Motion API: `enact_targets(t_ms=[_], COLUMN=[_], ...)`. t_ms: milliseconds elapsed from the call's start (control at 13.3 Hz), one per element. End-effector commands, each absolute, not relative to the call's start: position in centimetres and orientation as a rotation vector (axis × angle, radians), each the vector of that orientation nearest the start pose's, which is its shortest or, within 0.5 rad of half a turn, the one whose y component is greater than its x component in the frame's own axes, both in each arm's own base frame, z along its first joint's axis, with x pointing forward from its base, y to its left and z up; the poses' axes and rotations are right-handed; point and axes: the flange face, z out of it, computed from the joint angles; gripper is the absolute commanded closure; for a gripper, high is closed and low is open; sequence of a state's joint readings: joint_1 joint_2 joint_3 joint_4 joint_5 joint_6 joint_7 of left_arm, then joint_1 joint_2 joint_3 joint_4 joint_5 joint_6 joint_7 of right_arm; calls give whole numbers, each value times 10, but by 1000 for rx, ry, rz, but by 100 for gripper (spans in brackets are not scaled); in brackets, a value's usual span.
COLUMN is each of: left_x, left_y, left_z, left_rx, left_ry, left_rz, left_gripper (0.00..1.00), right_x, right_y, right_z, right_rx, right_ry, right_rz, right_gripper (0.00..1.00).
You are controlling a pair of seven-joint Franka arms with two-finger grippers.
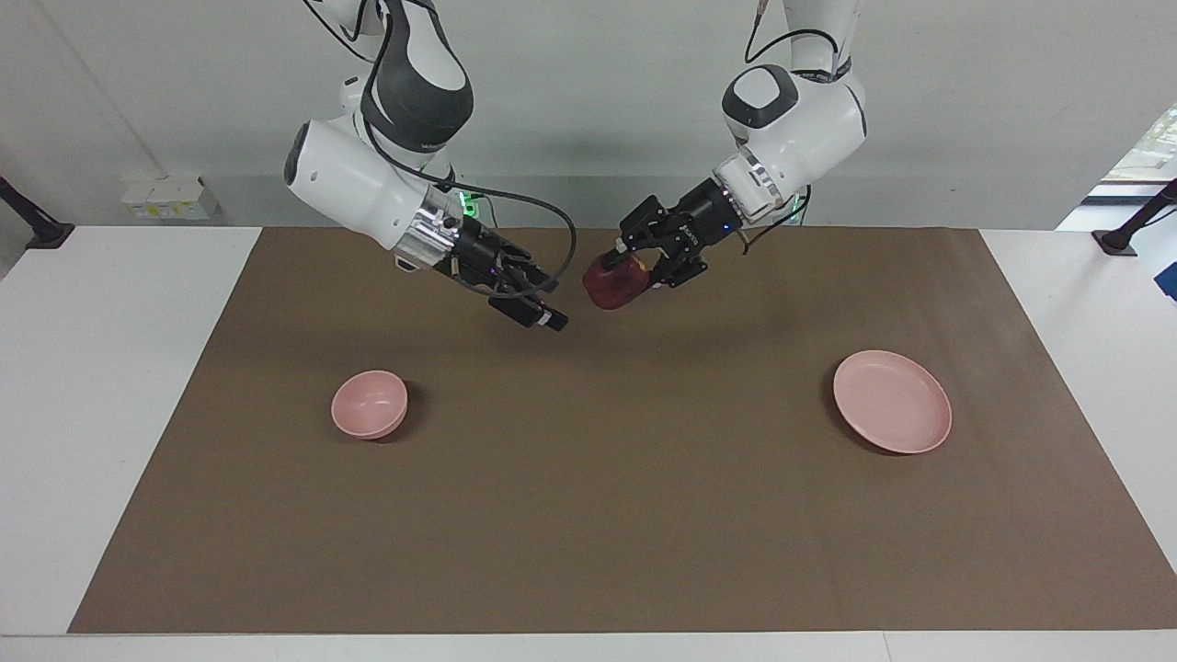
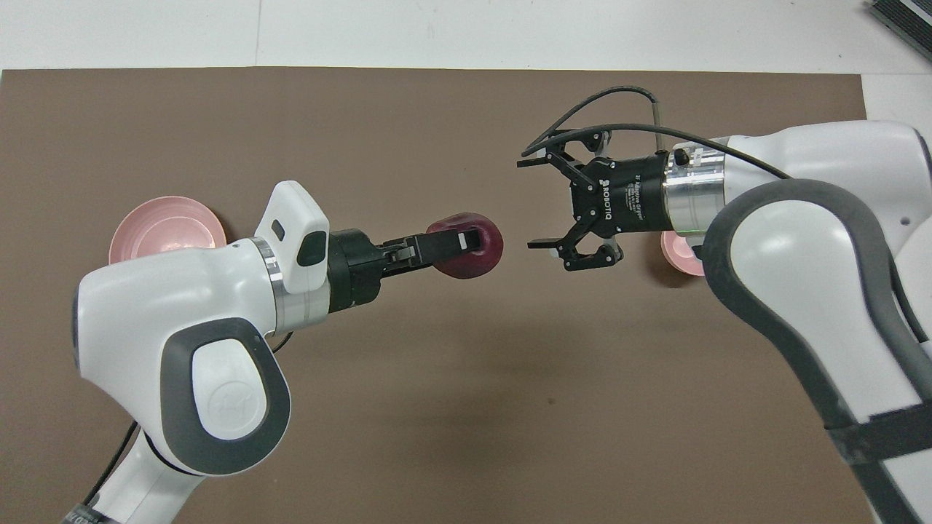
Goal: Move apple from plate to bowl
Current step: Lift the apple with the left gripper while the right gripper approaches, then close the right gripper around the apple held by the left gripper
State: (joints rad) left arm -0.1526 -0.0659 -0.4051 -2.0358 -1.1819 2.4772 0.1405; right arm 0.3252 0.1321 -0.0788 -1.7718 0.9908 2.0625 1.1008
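Bowl (image 1: 369,404) and plate (image 1: 892,401) both sit bare near the surface's (image 1: 588,515) opposite ends; left pincer (image 1: 618,272) pinches the apple (image 1: 614,284) mid-air, right pincer (image 2: 534,203) spread wide alongside.

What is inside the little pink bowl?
Nothing. In the facing view the bowl is empty. The apple is up in the air, held by the left gripper. In the overhead view the right arm covers most of the bowl.
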Motion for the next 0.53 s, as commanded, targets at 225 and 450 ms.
enact_targets(t_ms=[225,450], left_x=[485,486], left_y=[-308,-309], left_z=[533,533], left_rx=[2138,2145], left_ry=[145,139], left_rz=[322,323], left_gripper=[100,100], right_x=[580,574], right_y=[204,214], right_z=[523,524], right_rx=[-1813,-1821], right_ry=[1334,1334], right_rz=[769,791], right_gripper=[0,0])
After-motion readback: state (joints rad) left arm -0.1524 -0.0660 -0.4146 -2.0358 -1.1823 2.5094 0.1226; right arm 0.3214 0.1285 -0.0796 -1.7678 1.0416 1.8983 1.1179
